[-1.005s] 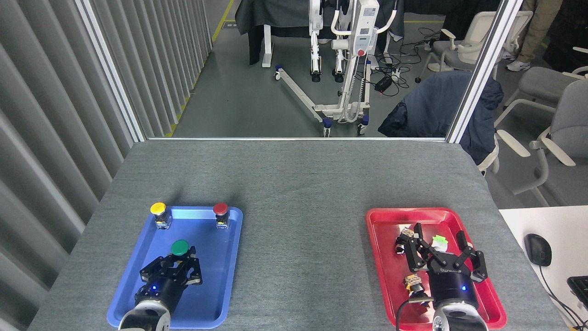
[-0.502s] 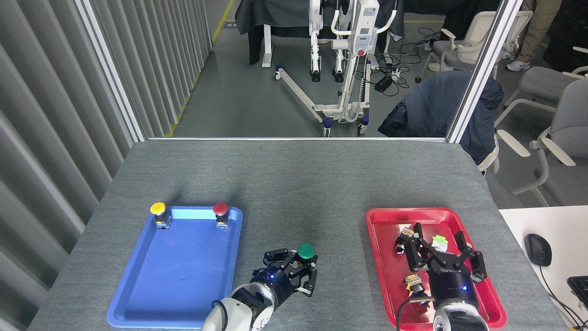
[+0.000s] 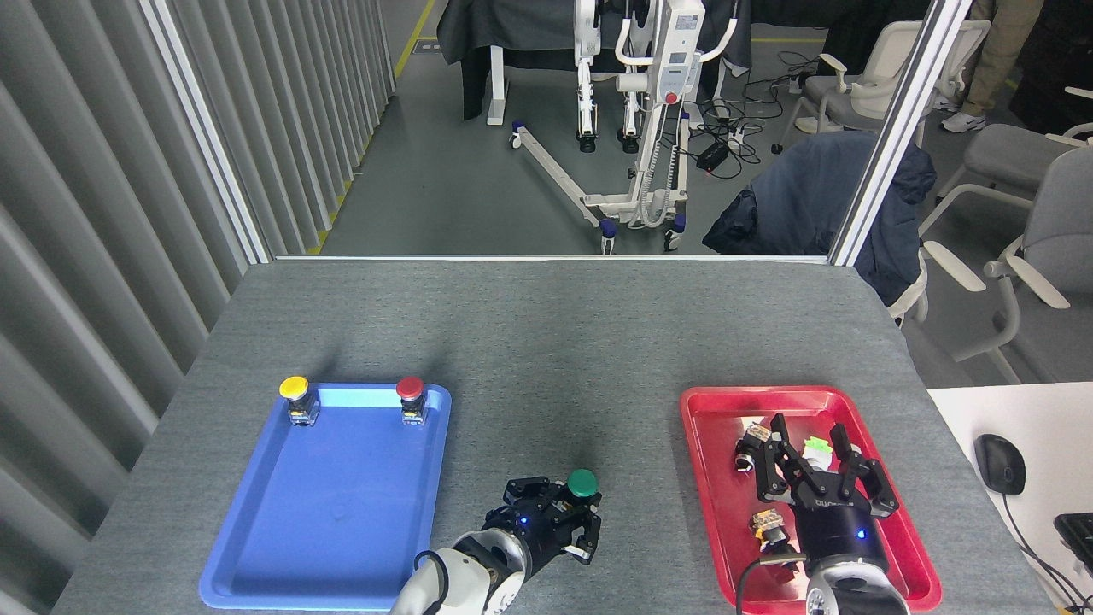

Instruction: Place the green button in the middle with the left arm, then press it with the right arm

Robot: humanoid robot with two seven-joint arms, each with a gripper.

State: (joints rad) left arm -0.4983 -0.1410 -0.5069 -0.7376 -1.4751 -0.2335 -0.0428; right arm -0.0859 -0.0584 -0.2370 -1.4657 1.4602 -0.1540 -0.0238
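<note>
My left claw (image 3: 570,511) grips the dark green round-capped push-button (image 3: 582,483) over the bare grey felt bench (image 3: 546,342), at three o'clock of the blue plastic tray (image 3: 256,547), while my right claw (image 3: 811,465) hangs half-spread, empty.

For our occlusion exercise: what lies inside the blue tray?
Inside the blue tray, a yellow button and a red button stand along its far edge. The rest shows bare; nothing covers it.

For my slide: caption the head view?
Left gripper holds green button over the grey tabletop between trays.
</note>
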